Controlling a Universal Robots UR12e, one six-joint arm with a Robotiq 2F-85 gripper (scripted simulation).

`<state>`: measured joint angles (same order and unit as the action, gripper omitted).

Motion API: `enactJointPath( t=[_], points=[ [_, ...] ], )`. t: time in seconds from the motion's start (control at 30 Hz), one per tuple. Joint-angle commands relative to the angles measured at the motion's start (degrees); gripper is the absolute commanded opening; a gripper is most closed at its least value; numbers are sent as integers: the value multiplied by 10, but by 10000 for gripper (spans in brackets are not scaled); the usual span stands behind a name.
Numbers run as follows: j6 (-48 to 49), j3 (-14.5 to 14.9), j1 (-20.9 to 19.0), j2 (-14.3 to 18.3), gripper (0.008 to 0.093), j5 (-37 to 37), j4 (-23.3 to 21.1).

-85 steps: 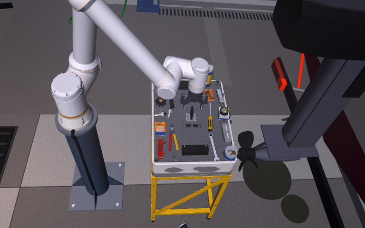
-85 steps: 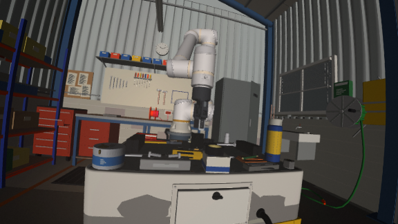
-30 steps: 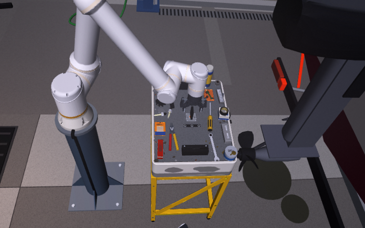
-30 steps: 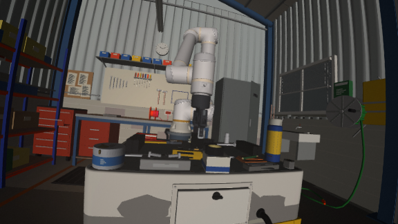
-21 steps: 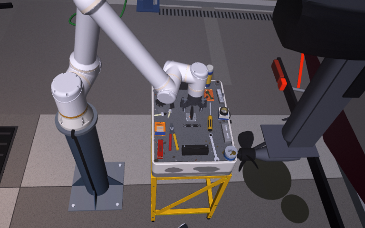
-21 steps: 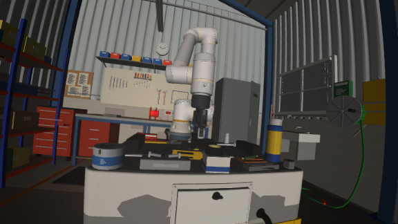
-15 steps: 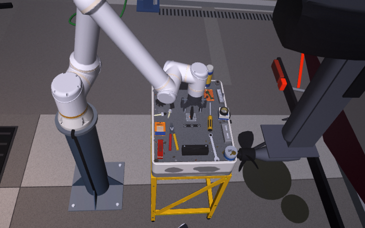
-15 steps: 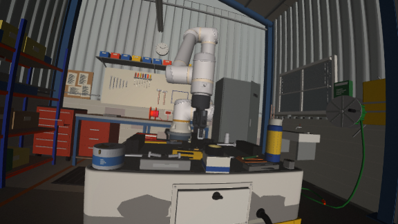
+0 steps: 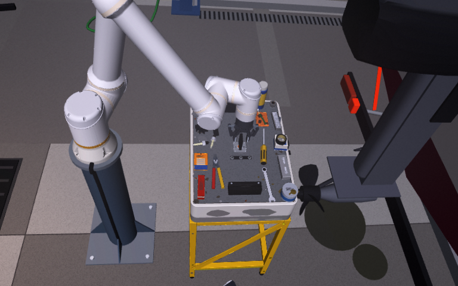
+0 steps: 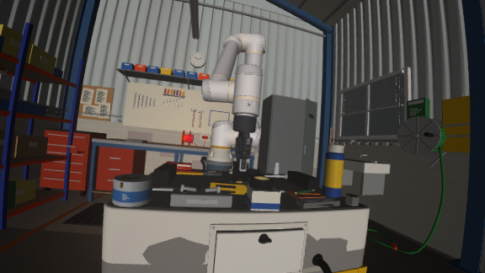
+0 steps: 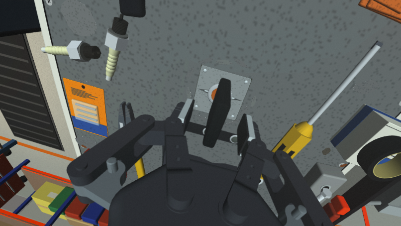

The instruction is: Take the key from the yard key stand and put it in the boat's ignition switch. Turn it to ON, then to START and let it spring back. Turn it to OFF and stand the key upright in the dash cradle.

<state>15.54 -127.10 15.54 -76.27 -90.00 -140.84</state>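
The key's black head [image 11: 217, 112] stands upright over a square grey plate with an orange centre [image 11: 221, 94], its shaft going down into that centre. The plate sits in the middle of the dark tray top [image 9: 240, 145]. A short black strip with holes [image 9: 240, 157] lies on the tray just in front of the plate. My gripper [image 11: 216, 125] points straight down over the key [image 9: 241, 141], with the key's head between its two fingers [image 10: 241, 165]. The fingers are open and hold nothing.
A black box [image 9: 244, 188] lies near the tray's front edge. A yellow-handled screwdriver [image 11: 322, 112] lies to the right of the key, two spark plugs [image 11: 92, 53] and an orange tag [image 11: 88, 106] to the left. A tape roll [image 11: 381, 157] sits at the right edge.
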Motion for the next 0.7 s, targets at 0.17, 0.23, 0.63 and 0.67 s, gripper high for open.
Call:
enactJointPath(
  t=[0.17, 0.23, 0.63, 0.67],
  points=[
    [0, 0, 0, 0, 439, 0, 0],
    [0, 0, 0, 0, 399, 0, 0],
    [0, 0, 0, 0, 159, 0, 0],
    [0, 0, 0, 0, 139, 0, 0]
  ],
)
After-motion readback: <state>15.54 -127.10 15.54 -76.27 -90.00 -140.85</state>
